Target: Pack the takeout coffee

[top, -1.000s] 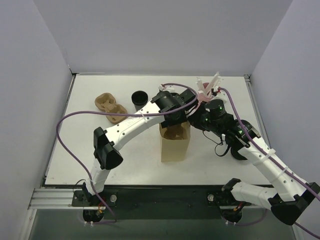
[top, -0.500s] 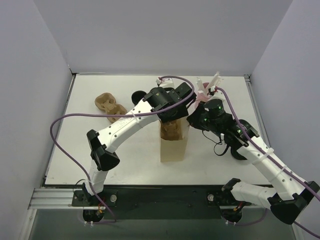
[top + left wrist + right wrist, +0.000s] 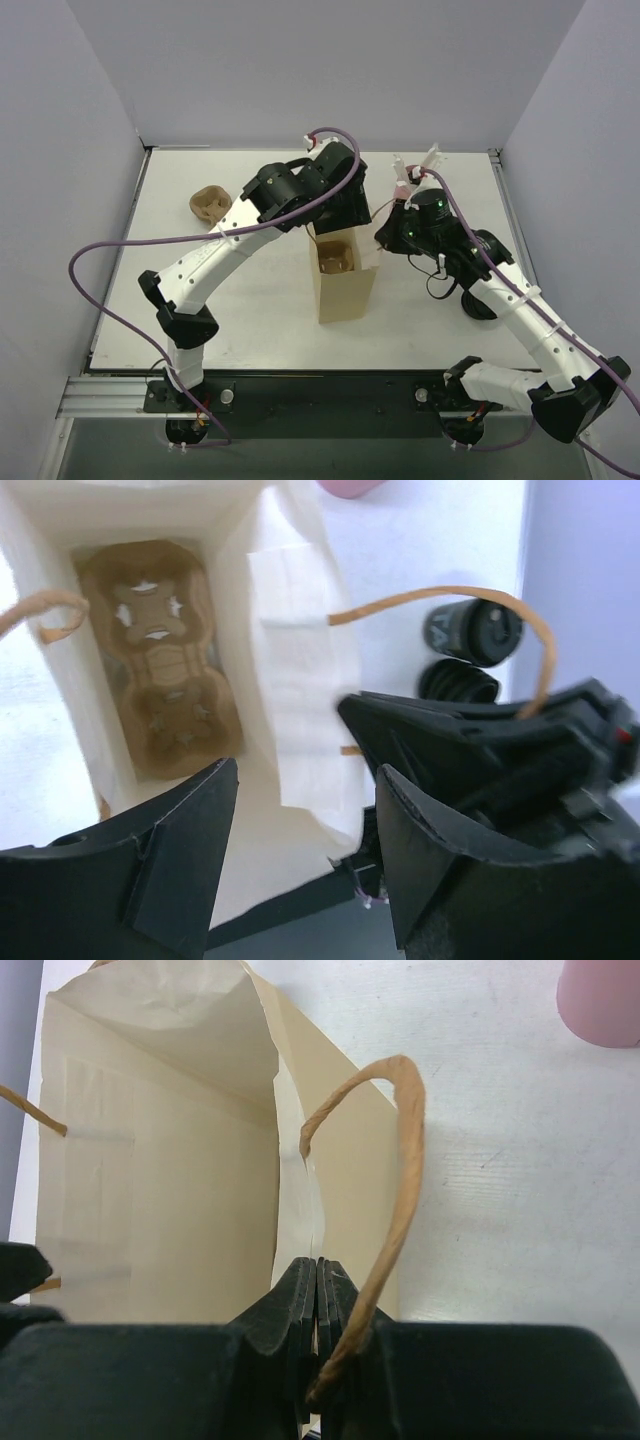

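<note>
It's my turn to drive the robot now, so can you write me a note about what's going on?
Left gripper: open, empty, above the paper bag.
Right gripper: shut on the bag's rim beside a handle, holding it open.
Done: one cup carrier lies at the bag's bottom.
On the table: a second carrier at the far left, and a pink cup just beyond the bag.
Left: no cup is in the bag yet, so the pink cup probably goes in next.

left claw (image 3: 305, 768) spread, pointing down; right claw (image 3: 318, 1263) pinched tight.
</note>
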`<move>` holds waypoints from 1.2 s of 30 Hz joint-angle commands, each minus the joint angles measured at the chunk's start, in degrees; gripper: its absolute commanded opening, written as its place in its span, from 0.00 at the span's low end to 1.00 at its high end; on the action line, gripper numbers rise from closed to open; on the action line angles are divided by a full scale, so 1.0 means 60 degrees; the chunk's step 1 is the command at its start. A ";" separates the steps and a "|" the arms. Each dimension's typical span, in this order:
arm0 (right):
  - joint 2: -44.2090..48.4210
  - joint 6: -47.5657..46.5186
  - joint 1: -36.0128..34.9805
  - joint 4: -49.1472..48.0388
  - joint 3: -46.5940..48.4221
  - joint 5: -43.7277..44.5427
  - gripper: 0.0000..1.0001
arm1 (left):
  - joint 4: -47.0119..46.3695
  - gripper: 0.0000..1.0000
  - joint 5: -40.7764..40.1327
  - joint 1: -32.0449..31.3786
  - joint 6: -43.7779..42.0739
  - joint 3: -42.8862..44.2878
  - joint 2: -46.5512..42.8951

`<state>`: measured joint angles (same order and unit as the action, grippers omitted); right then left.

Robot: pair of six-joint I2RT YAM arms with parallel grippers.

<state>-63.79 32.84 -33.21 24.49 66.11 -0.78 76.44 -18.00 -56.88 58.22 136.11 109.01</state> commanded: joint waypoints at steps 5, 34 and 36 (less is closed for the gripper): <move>-0.0735 -0.1500 0.0276 0.0020 0.0803 -0.1173 0.00 | -0.2997 0.66 0.2282 0.0851 -0.1104 -0.0565 -0.1423; -0.0183 0.1206 0.0189 0.3872 0.2885 -0.0882 0.64 | -0.1285 0.68 0.3732 0.4280 -0.8662 -0.0798 -0.0194; 0.0127 0.1279 0.0189 0.3945 0.2709 -0.0823 0.64 | -0.1286 0.67 0.3660 0.4309 -0.8750 -0.0845 -0.0108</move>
<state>-68.14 36.10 -31.59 43.33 84.40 -8.27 69.38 2.04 -32.01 11.29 131.17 108.75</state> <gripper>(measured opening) 0.642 0.680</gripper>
